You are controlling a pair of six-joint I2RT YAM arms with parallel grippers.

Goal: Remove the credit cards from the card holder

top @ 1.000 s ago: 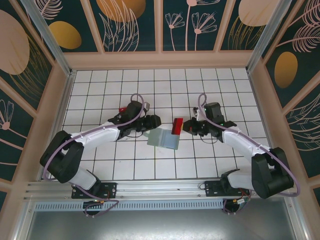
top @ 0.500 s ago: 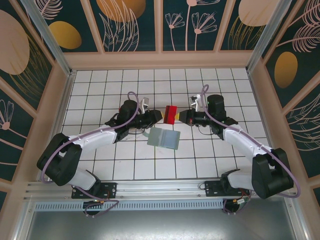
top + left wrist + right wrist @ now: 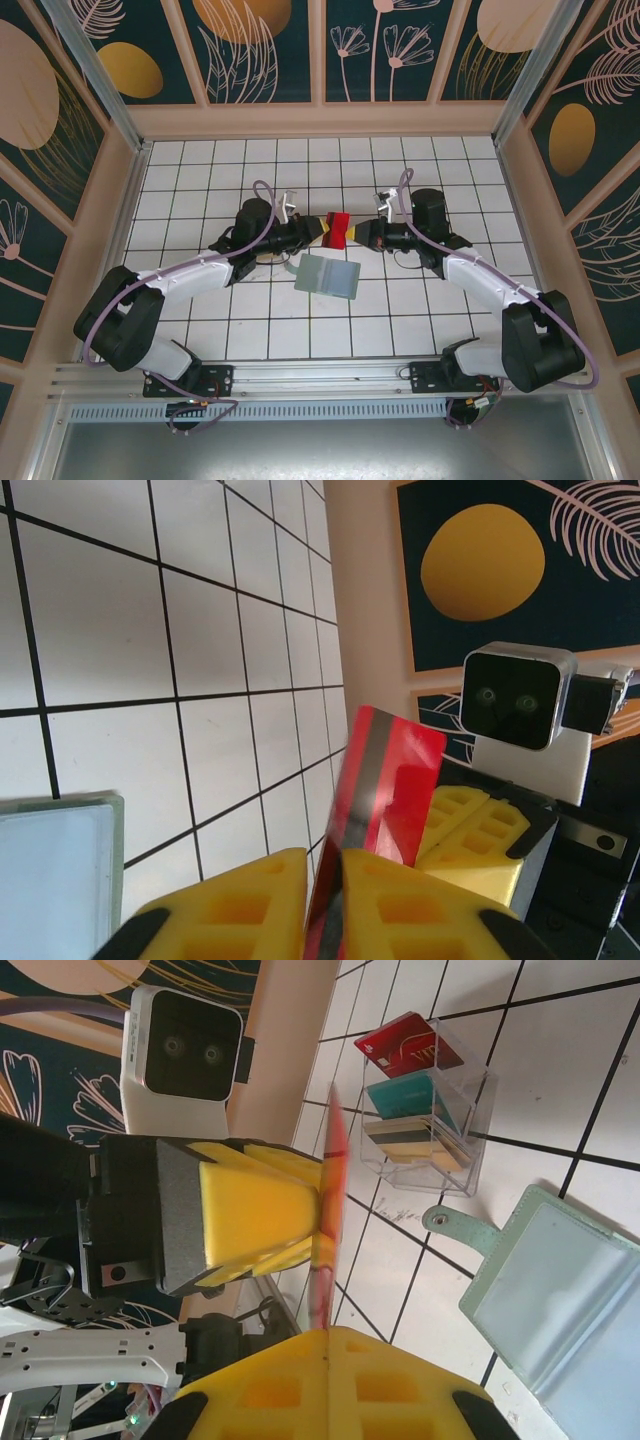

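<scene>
A red credit card (image 3: 338, 228) hangs on edge above the tiles, between both grippers. My left gripper (image 3: 319, 230) is still closing on its left end and my right gripper (image 3: 358, 236) is shut on its right end. In the left wrist view the red card (image 3: 395, 780) rises from between my yellow fingers (image 3: 250, 900), with the left gripper (image 3: 323, 865) not yet clamped on it. In the right wrist view the card's thin edge (image 3: 330, 1220) runs from the right gripper (image 3: 327, 1332) to the other gripper's fingers (image 3: 260, 1205). The card holder (image 3: 328, 275) lies open and flat just nearer, light blue inside.
A clear tray (image 3: 425, 1110) holding fanned red, teal and tan cards stands on the tiles beyond the card holder (image 3: 560, 1300). Beige walls with dark panels (image 3: 320, 110) enclose the white tiled floor on three sides.
The right gripper lifted the red card away from the card holder toward the far side. The left gripper came up to meet it and is still closing on the card's other end.
</scene>
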